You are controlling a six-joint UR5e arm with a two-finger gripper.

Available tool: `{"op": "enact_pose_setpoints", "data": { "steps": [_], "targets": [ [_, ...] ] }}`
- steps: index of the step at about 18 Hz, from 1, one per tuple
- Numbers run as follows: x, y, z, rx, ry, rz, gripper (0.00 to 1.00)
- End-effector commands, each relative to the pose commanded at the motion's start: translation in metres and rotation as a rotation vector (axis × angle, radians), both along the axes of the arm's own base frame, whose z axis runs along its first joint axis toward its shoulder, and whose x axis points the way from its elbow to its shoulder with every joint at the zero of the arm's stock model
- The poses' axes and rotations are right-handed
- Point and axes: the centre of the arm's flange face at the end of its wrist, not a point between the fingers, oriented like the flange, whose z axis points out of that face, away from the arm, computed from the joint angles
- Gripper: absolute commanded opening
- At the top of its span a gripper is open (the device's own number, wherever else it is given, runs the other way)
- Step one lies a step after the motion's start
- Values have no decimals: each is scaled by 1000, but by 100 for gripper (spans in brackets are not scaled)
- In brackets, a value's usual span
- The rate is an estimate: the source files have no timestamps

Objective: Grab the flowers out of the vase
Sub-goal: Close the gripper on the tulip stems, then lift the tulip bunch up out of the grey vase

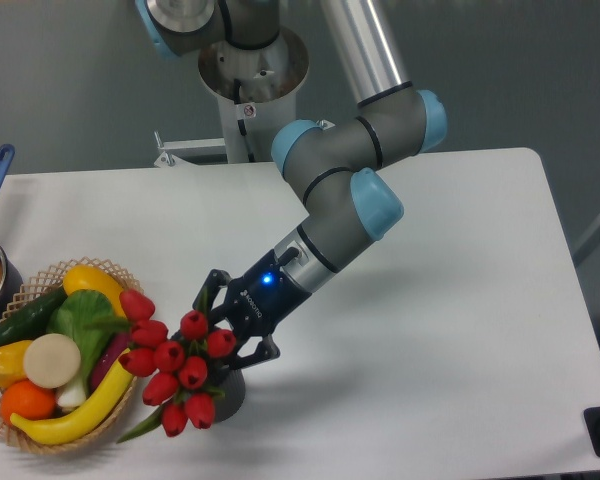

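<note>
Gripper (223, 330) seems pinched on the flowers (172, 365), though buds hide the contact; a shallow hold could slip, or tip the vase (227, 394)

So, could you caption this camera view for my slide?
UR5e hand closes around red tulips in a dark vase beside a produce basket.

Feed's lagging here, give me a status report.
Gripper shut on flowers. Vase on table beneath. Basket close beside the blooms.

Bright, even light; soft shadows; sharp, no glare.
</note>
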Motion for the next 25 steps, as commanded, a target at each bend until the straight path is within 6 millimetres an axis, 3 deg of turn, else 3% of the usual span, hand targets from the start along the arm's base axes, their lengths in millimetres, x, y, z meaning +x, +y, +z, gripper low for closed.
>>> {"op": "enact_pose_setpoints", "data": {
  "steps": [4, 10, 17, 25],
  "targets": [
    [1, -1, 9, 10, -28, 13, 39],
    [1, 0, 14, 8, -37, 22, 25],
    [4, 0, 31, -1, -60, 48, 25],
    [7, -3, 82, 67, -105, 69, 25]
  ]
}}
